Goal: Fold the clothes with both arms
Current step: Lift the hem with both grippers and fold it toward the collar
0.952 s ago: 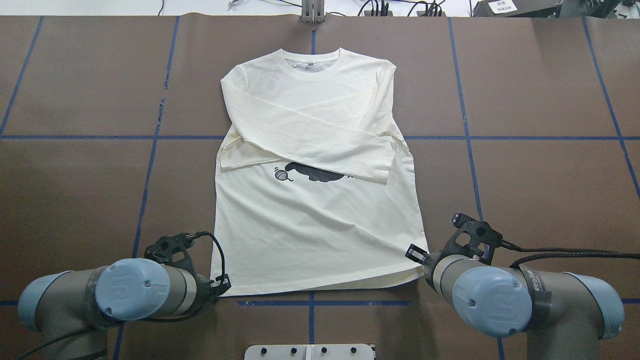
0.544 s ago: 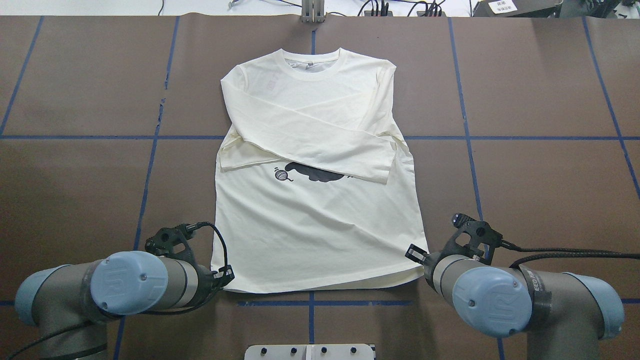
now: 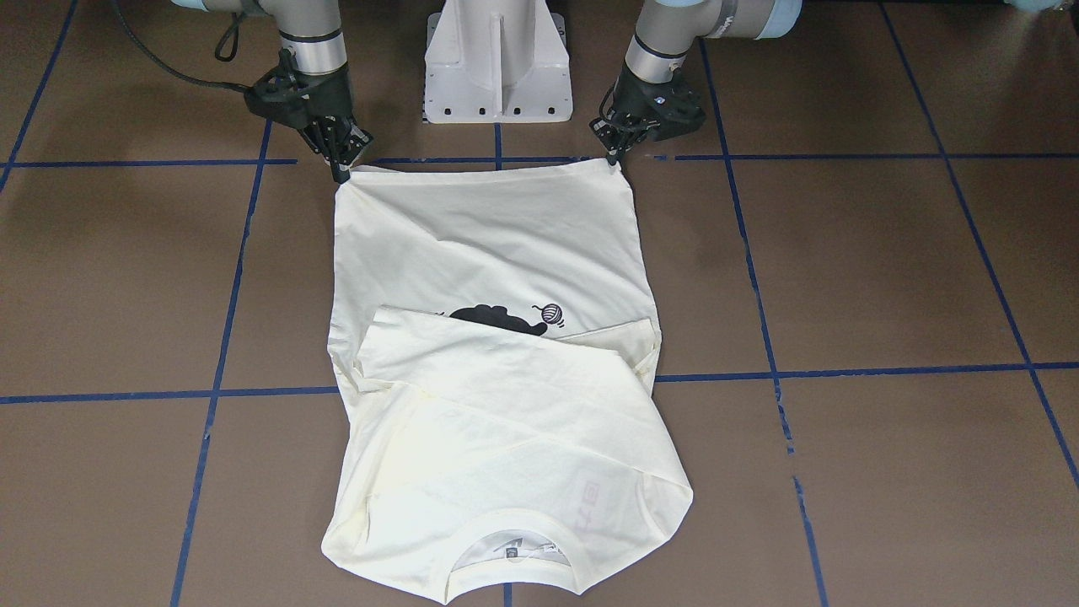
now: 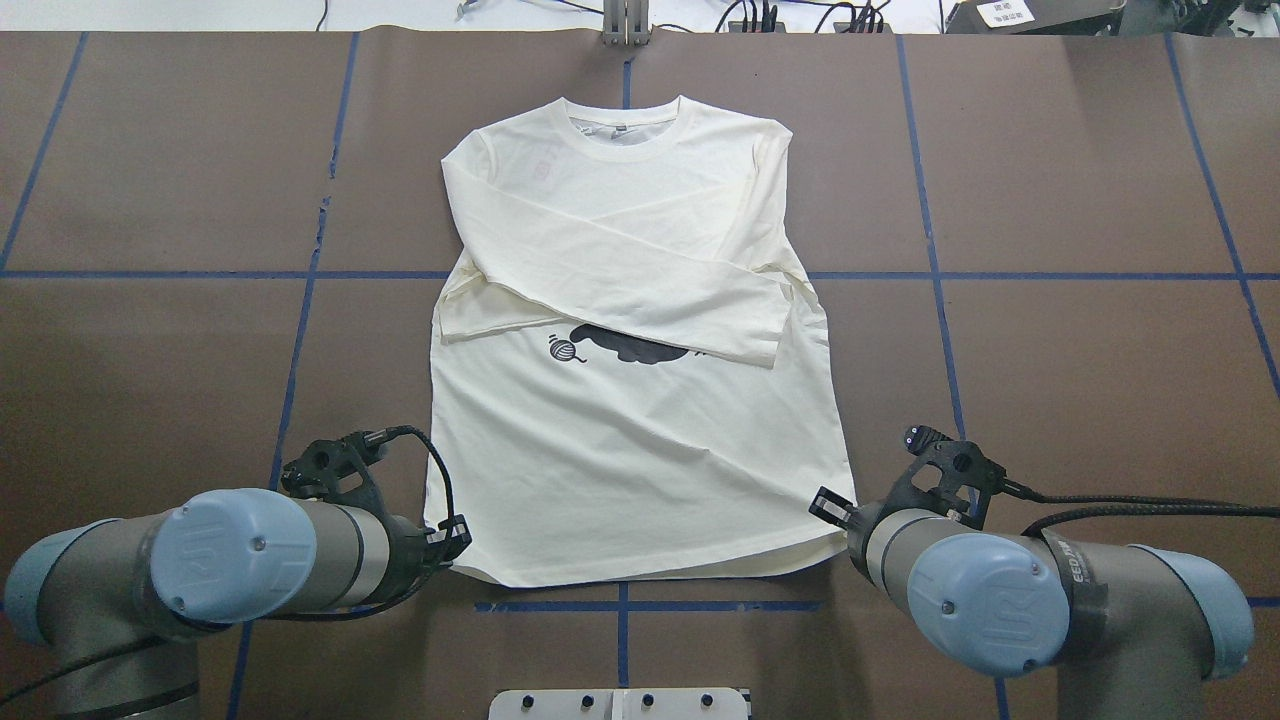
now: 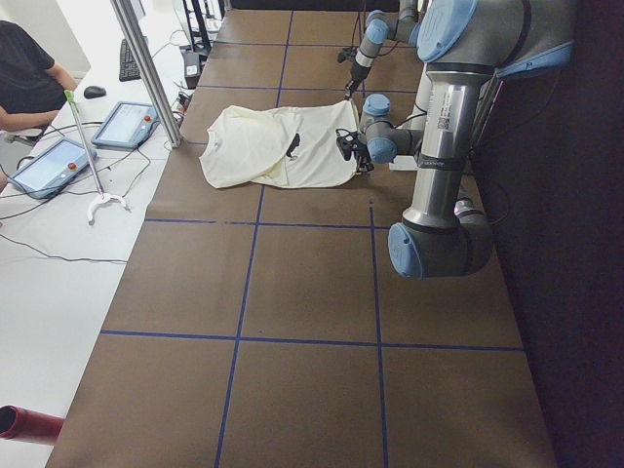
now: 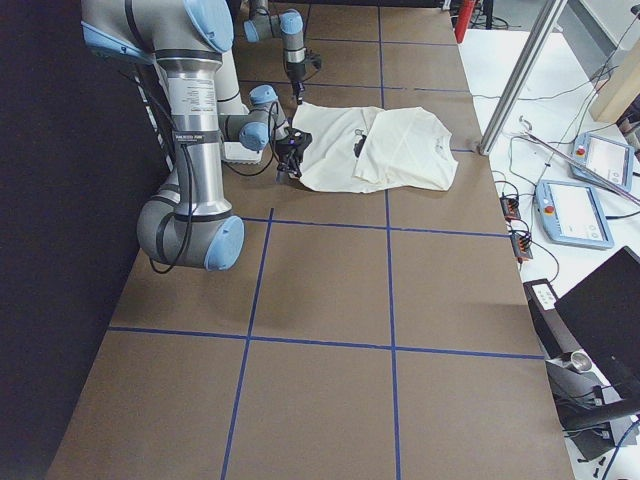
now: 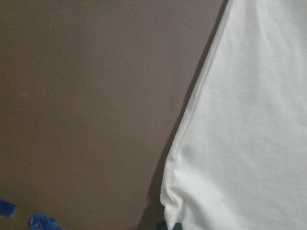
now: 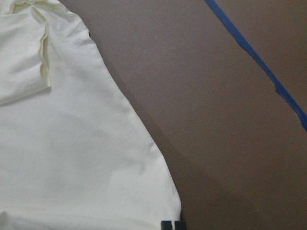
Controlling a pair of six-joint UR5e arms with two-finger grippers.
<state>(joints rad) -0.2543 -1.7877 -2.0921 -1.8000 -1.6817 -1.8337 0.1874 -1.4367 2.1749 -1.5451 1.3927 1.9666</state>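
Gripper tips clamp the hem corners of the shirt (image 4: pixel 640 480) (sleeves (image 4: pixel 640 290) crossed over its chest), left gripper (image 3: pixel 609 158) at 7 o'clock, right gripper (image 3: pixel 340 171) at 5 o'clock from overhead.

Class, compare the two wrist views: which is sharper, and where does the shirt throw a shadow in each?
Left wrist view: soft all over, the shirt edge blurred, a dark shadow on the table along its left side. Right wrist view: sharper, the blue tape crisp, a fainter shadow right of the shirt's edge.
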